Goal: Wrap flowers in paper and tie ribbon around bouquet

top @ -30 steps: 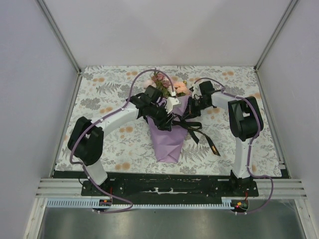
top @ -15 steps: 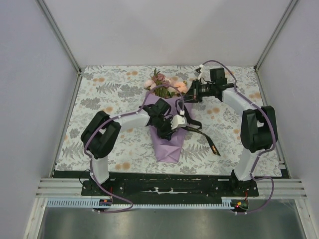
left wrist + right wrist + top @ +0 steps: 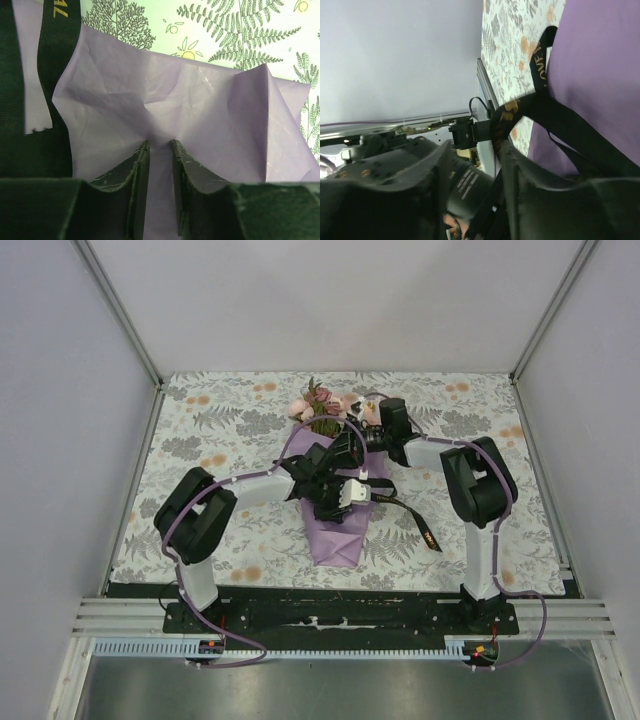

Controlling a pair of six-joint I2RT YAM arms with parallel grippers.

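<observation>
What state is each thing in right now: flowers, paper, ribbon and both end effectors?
paper: rolled into a creased cone, lying on the table.
flowers: wrapped, blooms sticking out of the far, wide end.
ribbon: crossing the cone, one tail loose on the table; whether knotted, cannot tell.
left end effector: slightly open, just over the paper.
right end effector: open, ribbon running through it.

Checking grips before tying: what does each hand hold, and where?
Left hand holds nothing, just over the paper. Ribbon runs through the right hand; grip unclear.
</observation>
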